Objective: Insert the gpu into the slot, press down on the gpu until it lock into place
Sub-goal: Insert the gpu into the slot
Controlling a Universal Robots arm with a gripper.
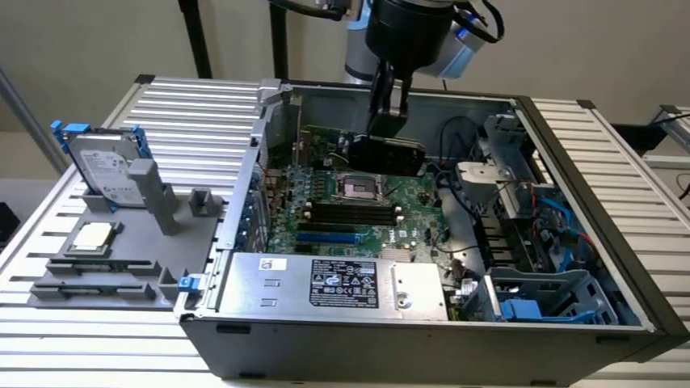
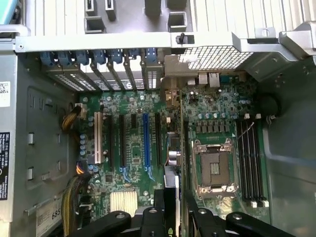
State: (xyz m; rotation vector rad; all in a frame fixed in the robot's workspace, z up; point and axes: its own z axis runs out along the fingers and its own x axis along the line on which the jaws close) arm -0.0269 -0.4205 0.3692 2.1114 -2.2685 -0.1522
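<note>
One gpu [image 1: 393, 158]: held in the air over the board [image 1: 415, 212], above its middle, between the blue slot and the socket. It touches no connector.
One slot [image 2: 146, 139]: blue and bare, on the board near the edge that runs along the power box. It is apart from the gpu.
Pincer [image 1: 389, 129]: we see its jaws clamped on the gpu's upper part, parted just enough for the card's body. It has hold of nothing else.
Step in hand: we judge it the carry before insertion. The card is not yet in the slot and no pressing has begun.
What insertion calls for: in our judgement, the card's lower edge must be parallel to the slot and right over it. The descent must then be straight and level, since a tilt could jam one end.
Long slots, counted: five side by side in the wrist view, namely one white slot [image 2: 97, 138], three black slots [image 2: 121, 140] and the blue one.
Memory strips, counted: four.
Others, counted: one socket, one power box, one drive [image 1: 105, 170] outside the case [image 1: 431, 339].
</note>
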